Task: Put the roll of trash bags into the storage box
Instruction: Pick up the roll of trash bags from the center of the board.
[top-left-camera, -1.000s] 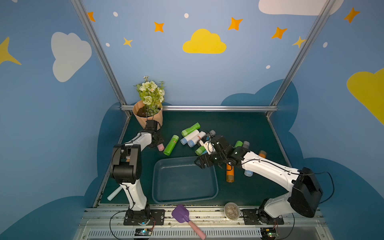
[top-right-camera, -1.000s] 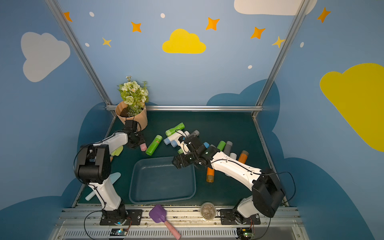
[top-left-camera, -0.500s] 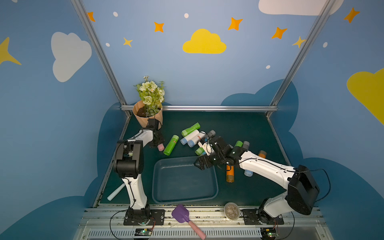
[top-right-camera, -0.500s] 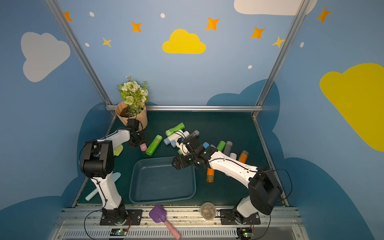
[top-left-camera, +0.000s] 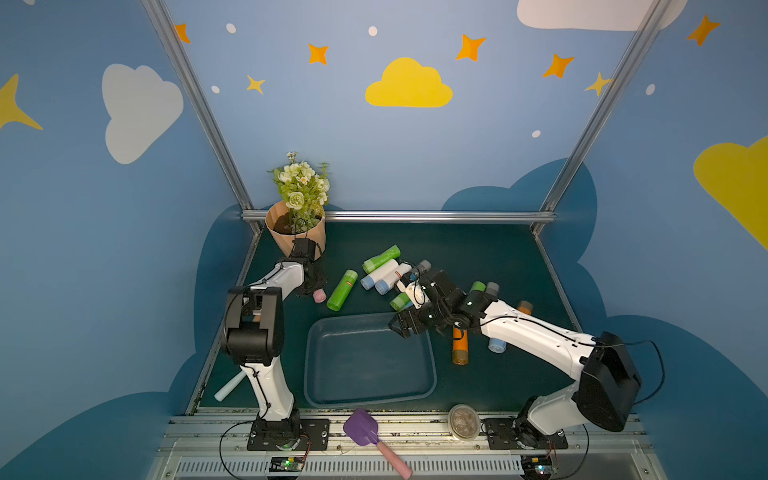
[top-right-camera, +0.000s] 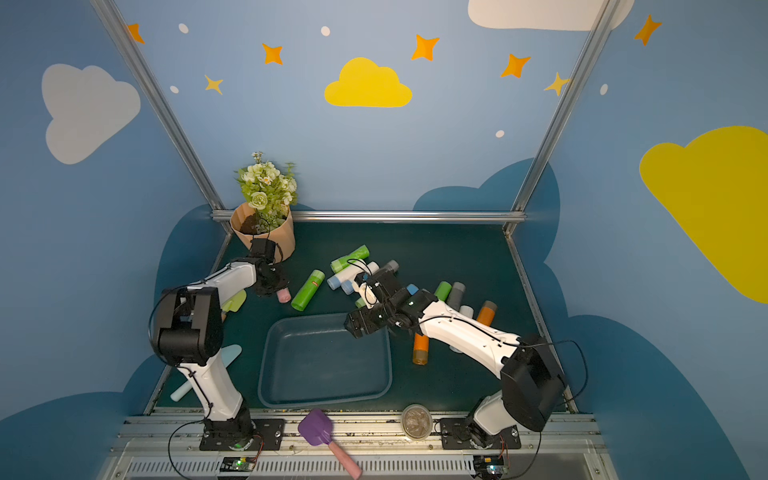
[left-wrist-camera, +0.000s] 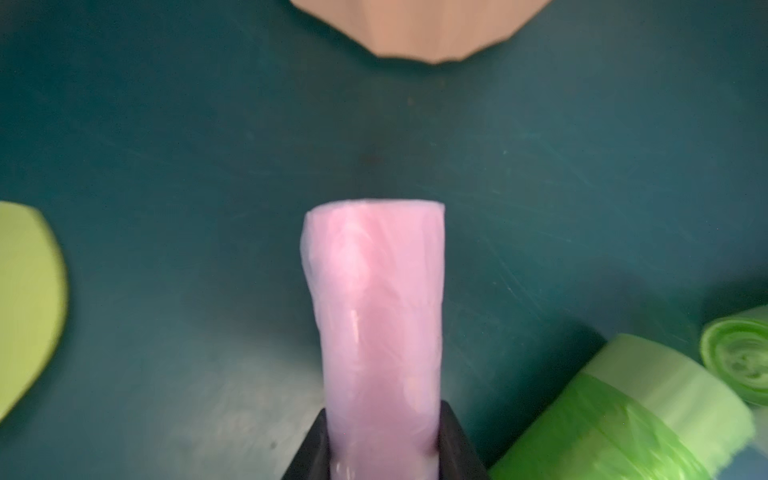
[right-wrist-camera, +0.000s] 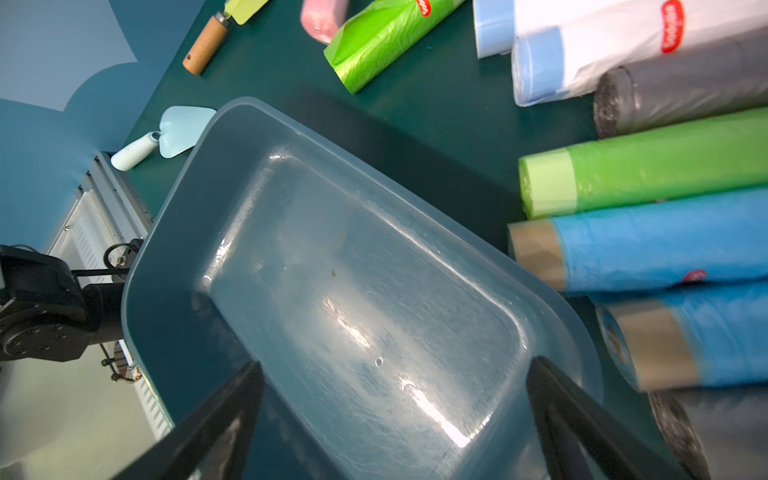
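A pink roll of trash bags (left-wrist-camera: 376, 316) lies on the green mat just in front of the flowerpot, and its end (top-left-camera: 319, 296) (top-right-camera: 284, 295) shows in both top views. My left gripper (left-wrist-camera: 382, 424) (top-left-camera: 312, 286) is shut on it, one black finger pressed against each side. The storage box (top-left-camera: 370, 401) (top-right-camera: 266, 361), a shallow blue-grey bin, sits empty at the front centre. My right gripper (right-wrist-camera: 395, 374) (top-left-camera: 399, 328) hangs open over the box's far right corner with nothing between its fingers.
The peach flowerpot (top-left-camera: 296, 232) stands right behind the left gripper. A green roll (top-left-camera: 341, 289) lies beside the pink one. Several more rolls (top-left-camera: 384, 274) crowd behind and right of the box, with an orange roll (top-left-camera: 459, 347). A purple spade (top-left-camera: 365, 430), round tub (top-left-camera: 463, 420) and pale trowel (top-left-camera: 228, 386) lie along the front.
The left gripper has closed its fingers onto the pink roll. The right arm has shifted only slightly over the box's corner.
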